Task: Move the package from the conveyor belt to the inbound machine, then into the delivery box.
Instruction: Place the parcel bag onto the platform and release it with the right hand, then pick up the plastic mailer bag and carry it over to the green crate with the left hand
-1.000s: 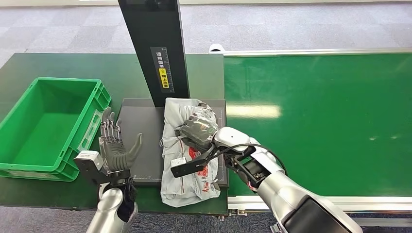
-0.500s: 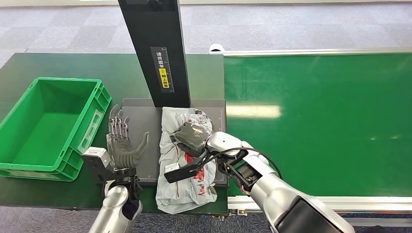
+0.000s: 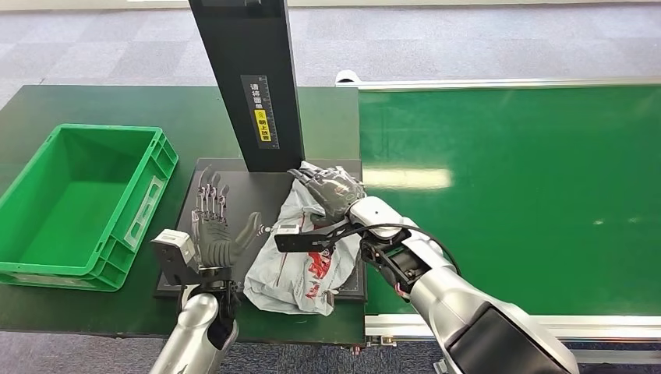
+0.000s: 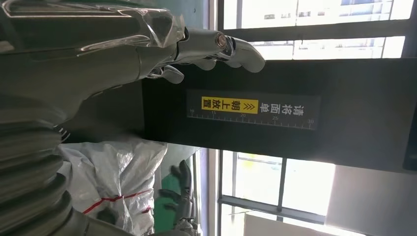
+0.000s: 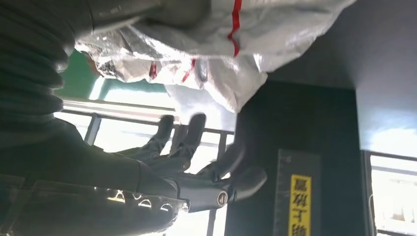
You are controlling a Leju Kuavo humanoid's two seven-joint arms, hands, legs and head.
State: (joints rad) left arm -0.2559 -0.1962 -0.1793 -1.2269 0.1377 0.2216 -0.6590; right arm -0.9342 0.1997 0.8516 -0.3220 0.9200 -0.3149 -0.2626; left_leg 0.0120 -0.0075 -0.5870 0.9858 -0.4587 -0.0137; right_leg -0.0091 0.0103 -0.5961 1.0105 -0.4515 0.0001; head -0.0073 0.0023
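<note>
The crumpled white plastic mailer package with red printing (image 3: 300,261) is lying on the flat black platform of the inbound machine (image 3: 234,181), slumped toward the platform's near right corner — so the conveyor-to-machine leg looks done, judging by where it sits. One end of the bag is bunching upward near the machine's tall black upright column with the yellow label strip (image 3: 261,101), probably because the right hand (image 3: 331,191) is letting go of it there.

The right hand is reaching over the far end of the package, its dark fingers opening out straight, off the plastic; in the right wrist view the white film is draped right against the hand (image 5: 162,182), but the fingers are not clamping the bag. The arm is crossing from the glossy green conveyor belt (image 3: 514,187) side, which explains its diagonal lie.

The left hand (image 3: 214,234) is hovering over the platform's left part, just beside the package, fingers apart and upright, holding nothing — apparently posing to receive or brace the bag from the side facing the green plastic delivery crate (image 3: 78,199). That crate is standing at the left of the dark green tabletop (image 3: 101,101), well apart from the package, nothing inside.

Likely concern: slippery film sliding out during transfer.
</note>
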